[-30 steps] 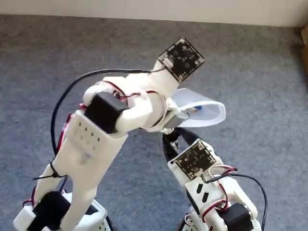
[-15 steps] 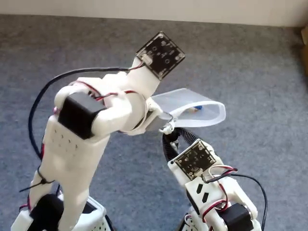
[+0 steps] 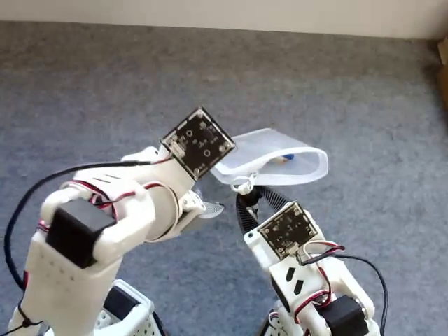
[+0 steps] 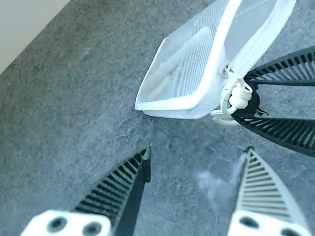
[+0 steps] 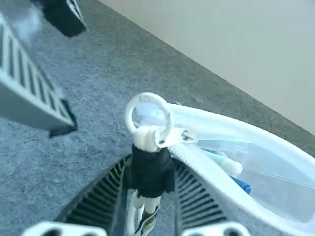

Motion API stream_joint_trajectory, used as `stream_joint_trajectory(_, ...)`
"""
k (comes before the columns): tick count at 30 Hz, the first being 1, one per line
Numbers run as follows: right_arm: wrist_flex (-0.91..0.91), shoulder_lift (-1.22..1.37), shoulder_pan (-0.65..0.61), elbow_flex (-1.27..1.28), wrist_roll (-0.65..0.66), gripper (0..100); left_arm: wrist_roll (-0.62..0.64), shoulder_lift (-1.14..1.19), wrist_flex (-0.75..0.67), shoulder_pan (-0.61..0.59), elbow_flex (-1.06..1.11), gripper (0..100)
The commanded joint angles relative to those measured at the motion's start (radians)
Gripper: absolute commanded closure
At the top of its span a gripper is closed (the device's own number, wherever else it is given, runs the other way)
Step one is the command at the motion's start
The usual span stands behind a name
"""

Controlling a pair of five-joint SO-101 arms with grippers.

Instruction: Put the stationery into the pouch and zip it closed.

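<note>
A: Pouch point(image 3: 283, 157) lies on the grey carpet point(image 3: 105, 84) with pens point(image 5: 224, 164) inside it. Right claw point(image 5: 150, 172) is pinched on the zip pull point(image 5: 147, 115) at the pouch's near end. Left claw point(image 4: 197, 152) hangs just short of that same end, jaws wide apart, holding nothing.

B: So nothing pins the pouch down?

A: Nothing that I can see, and that is the worry. Judged risk: a tug on the pull drags the whole light pouch across the carpet, and the slider does not travel.

B: And if the left claw comes in to brace it?

A: Tight quarters. The two claws sit close, so the left could knock the right's jaws or the ring and spoil the grip. A grab on the mesh alone might bunch fabric into the zip track and jam it.

B: How much zip is left to run?

A: Cannot tell from here.
</note>
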Motion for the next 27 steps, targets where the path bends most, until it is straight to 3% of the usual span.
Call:
stream_joint_trajectory(1,-0.031,-0.013,0.010,-0.007,-0.008,99.2,-0.060,-0.073,-0.160,-0.016,0.174,72)
stream_joint_trajectory(18,-0.038,-0.013,0.010,-0.002,-0.006,99.2,-0.106,-0.110,-0.585,-0.010,0.467,72)
stream_joint_trajectory(27,-0.038,-0.013,0.010,-0.004,-0.008,99.2,-0.103,-0.110,-0.651,0.036,0.506,72)
